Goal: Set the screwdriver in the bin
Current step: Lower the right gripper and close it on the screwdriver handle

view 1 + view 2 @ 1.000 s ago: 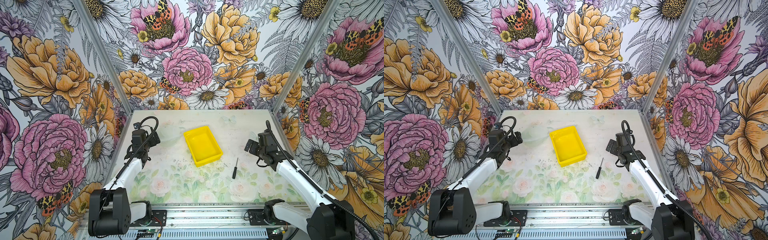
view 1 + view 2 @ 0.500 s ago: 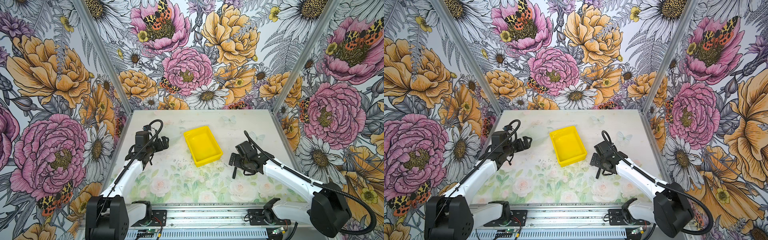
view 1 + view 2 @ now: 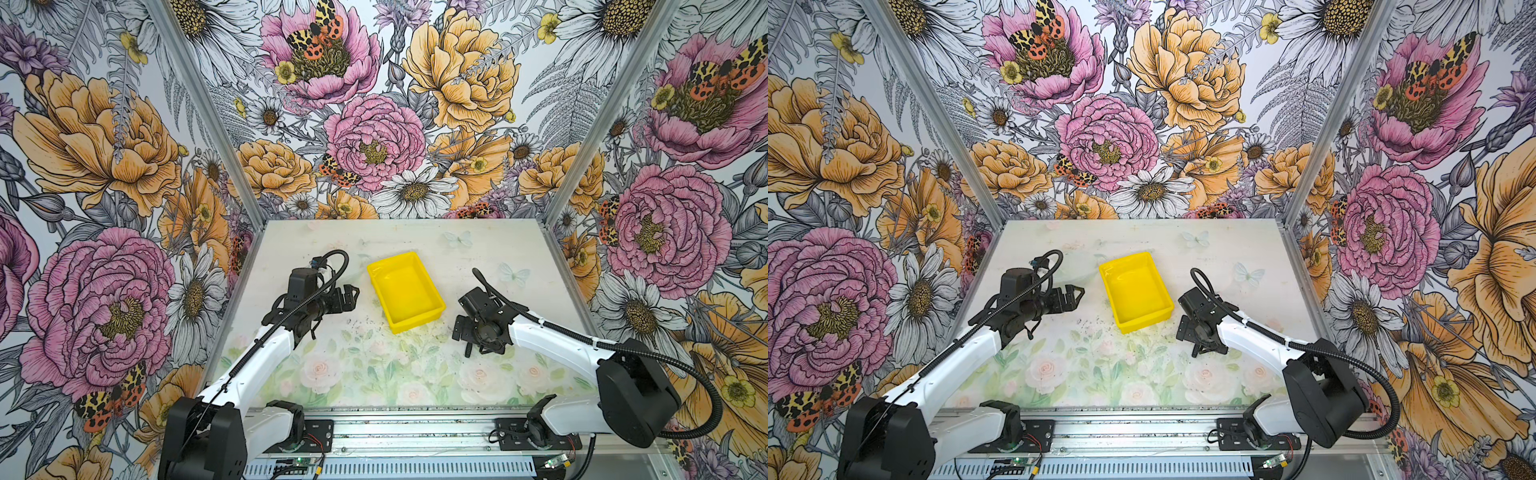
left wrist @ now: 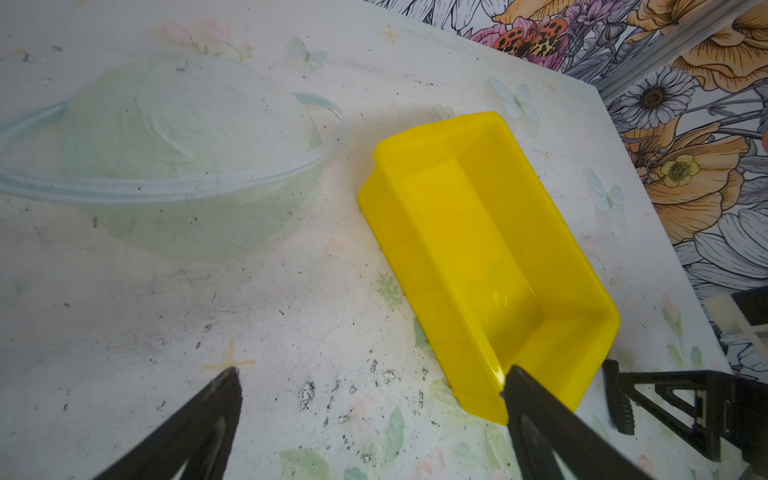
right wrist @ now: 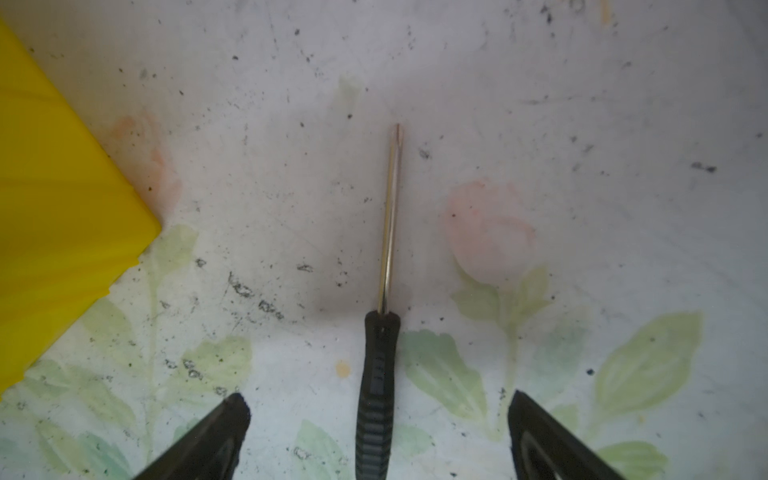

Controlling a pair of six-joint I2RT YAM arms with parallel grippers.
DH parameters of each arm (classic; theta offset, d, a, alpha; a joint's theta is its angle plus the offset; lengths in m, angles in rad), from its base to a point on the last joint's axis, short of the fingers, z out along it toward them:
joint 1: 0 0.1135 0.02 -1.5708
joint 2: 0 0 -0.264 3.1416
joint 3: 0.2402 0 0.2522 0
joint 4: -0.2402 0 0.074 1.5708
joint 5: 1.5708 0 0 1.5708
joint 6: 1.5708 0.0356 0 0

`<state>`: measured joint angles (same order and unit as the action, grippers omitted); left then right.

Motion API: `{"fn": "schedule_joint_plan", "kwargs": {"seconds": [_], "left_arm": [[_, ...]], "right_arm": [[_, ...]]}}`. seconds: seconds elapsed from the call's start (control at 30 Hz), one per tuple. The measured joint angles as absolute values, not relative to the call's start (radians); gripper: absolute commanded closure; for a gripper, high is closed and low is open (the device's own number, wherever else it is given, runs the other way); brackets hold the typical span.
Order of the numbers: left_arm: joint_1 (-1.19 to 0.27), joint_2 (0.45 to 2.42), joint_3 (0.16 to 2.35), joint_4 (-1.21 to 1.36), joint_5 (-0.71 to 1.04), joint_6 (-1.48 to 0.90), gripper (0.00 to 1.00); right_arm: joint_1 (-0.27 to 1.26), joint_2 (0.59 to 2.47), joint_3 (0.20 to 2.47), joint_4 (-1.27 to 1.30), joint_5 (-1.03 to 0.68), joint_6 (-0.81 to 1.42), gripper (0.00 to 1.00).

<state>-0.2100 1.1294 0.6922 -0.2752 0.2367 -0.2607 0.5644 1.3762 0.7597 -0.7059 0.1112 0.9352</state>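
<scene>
Bench [image 3: 374,374] scuffed, pale rose print; walls [image 3: 124,166] floral. Screwdriver [image 5: 376,374] lay within wide right hand [image 5: 377,397], handle end cut off. Left hand [image 4: 370,370] wide, by bin [image 4: 415,257].

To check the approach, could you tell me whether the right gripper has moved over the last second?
Yes. In a top view the right gripper has swung left, closer to the bin; it is now open astride the screwdriver.

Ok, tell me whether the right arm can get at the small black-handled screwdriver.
Probably yes. The open right gripper hangs over the small black-handled screwdriver with the thin metal shaft, which lies flat on the table between its fingers, nothing covering it. The yellow plastic bin stands apart.
</scene>
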Motion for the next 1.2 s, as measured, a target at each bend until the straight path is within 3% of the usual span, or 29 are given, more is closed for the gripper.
{"fn": "schedule_joint_plan", "kwargs": {"seconds": [0.23,0.93,1.2], "left_arm": [[-0.237,1.13,0.692,-0.275,0.234,-0.252,0.01],[-0.221,1.086,0.692,-0.278,0.122,-0.227,0.01],[-0.153,1.048,0.691,-0.284,0.093,-0.228,0.01]], "right_arm": [[0.565,1.404,0.719,-0.694,0.102,0.933,0.16],[0.577,1.426,0.688,-0.629,0.13,0.924,0.78],[0.58,1.417,0.678,-0.616,0.134,0.926,0.92]]}}
